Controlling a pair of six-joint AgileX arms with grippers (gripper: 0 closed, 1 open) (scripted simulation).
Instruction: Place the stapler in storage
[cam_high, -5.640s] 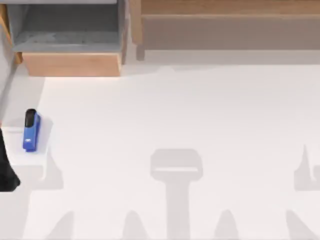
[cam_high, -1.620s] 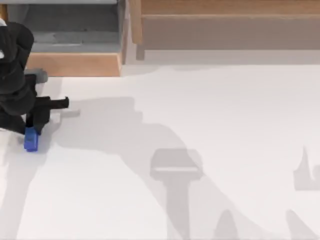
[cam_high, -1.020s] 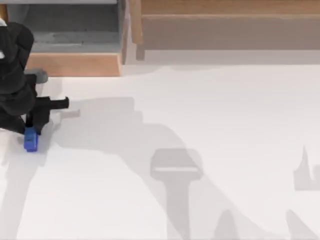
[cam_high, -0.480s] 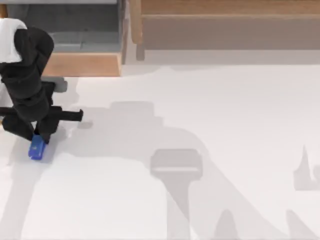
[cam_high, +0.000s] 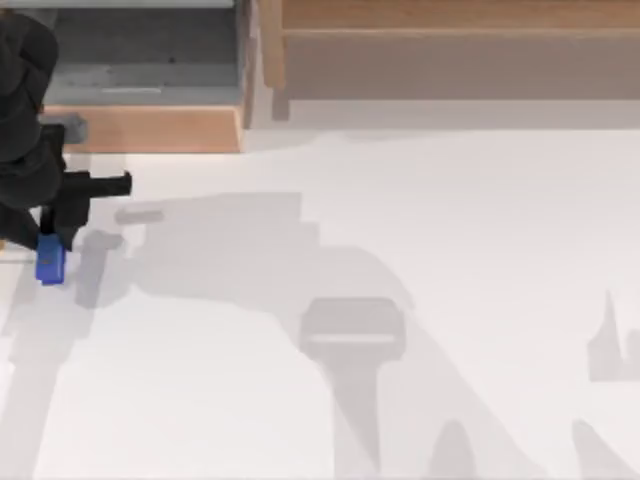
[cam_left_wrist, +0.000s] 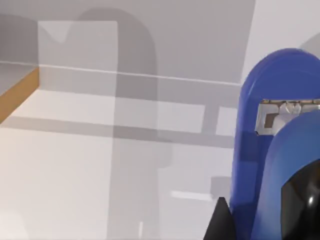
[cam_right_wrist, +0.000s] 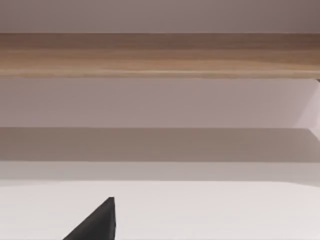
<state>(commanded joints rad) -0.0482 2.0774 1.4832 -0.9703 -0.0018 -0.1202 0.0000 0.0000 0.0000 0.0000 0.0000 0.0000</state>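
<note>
Change: against the moment half a second before, the left arm and the small, narrow bright blue stapler (cam_high: 50, 260) now sit further toward the table's left edge and nearer the wooden furniture.
Stapler: its blue end sticks out just past the left pincer (cam_high: 55, 238) on the side away from the furniture; the rest is hidden under the black arm. In the left wrist view the rounded blue body (cam_left_wrist: 270, 150) fills the right side, with a metal plate showing on it and a black pincer tip beside it.
Left pincer: clamped on the stapler, near the table's left edge, its shadow cast on the table to the right of it.
Storage: the open grey-lined wooden drawer (cam_high: 150, 128) lies just beyond the pincer, its pale wood front facing it.
Table: the plain white table (cam_high: 400, 250) spreads from the pincer toward the right.
Furniture: a long wooden cabinet (cam_high: 450, 40) runs along the far edge, well to the right of the pincer.
Right pincer: a black tip (cam_right_wrist: 97, 222) shows in the right wrist view, facing the wooden cabinet edge; I cannot tell how its fingers stand.
</note>
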